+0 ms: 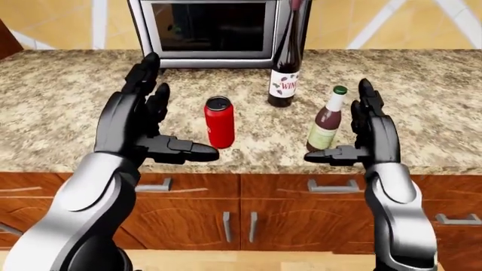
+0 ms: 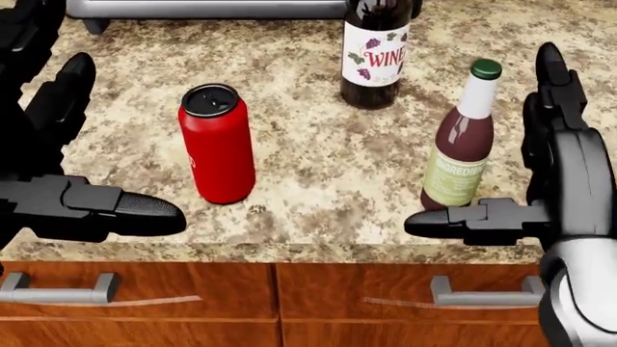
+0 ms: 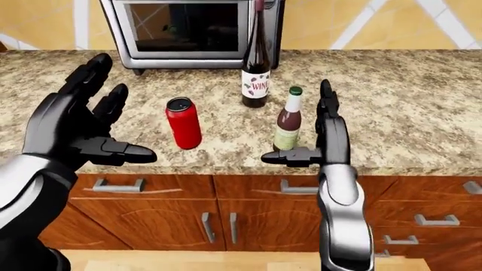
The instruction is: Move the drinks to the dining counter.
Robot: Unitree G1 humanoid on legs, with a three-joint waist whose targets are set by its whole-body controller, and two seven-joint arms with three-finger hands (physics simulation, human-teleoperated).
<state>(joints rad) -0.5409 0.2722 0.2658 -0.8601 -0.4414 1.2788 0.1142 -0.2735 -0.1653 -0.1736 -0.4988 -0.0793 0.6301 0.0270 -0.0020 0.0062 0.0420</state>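
Note:
On the speckled granite counter (image 2: 318,181) stand three drinks: a red can (image 2: 218,144) to the left, a dark wine bottle (image 2: 374,50) with a white label at the top, and a small purple bottle (image 2: 459,144) with a green cap to the right. My left hand (image 1: 177,113) is open just left of the can, thumb pointing right below it, not touching. My right hand (image 2: 482,141) is open around the small bottle, palm on its right and thumb in front of its base. Neither hand grips anything.
A steel toaster oven (image 1: 207,31) stands against the wall, just left of the wine bottle. Wooden drawers and cabinet doors with grey handles (image 1: 248,214) run below the counter edge. The counter stretches on to the right (image 3: 407,96).

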